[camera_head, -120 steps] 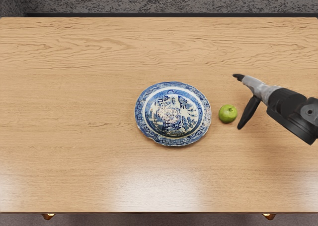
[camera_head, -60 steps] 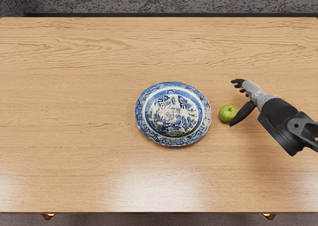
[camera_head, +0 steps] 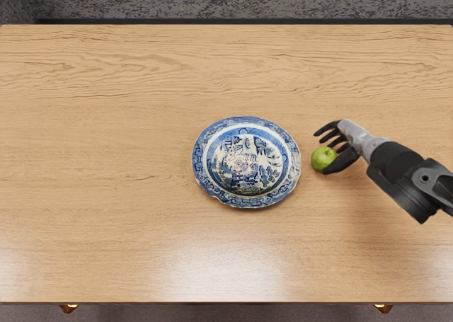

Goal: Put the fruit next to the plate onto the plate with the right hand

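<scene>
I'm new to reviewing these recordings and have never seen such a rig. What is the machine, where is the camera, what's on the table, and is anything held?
This is a simulator's render, not a real photo. The single view comes from the robot's head and looks down at a slant on a wooden table. The dark right arm coming in from the picture's right edge belongs to a humanoid robot and ends in a five-finger right hand. The left arm is out of view. On the table lie a blue-and-white patterned plate and, just to its right, a small green fruit resting on the wood, not on the plate. The hand is at the fruit with its fingers spread. Nothing is lifted, and I cannot tell whether the fingers touch it.
</scene>
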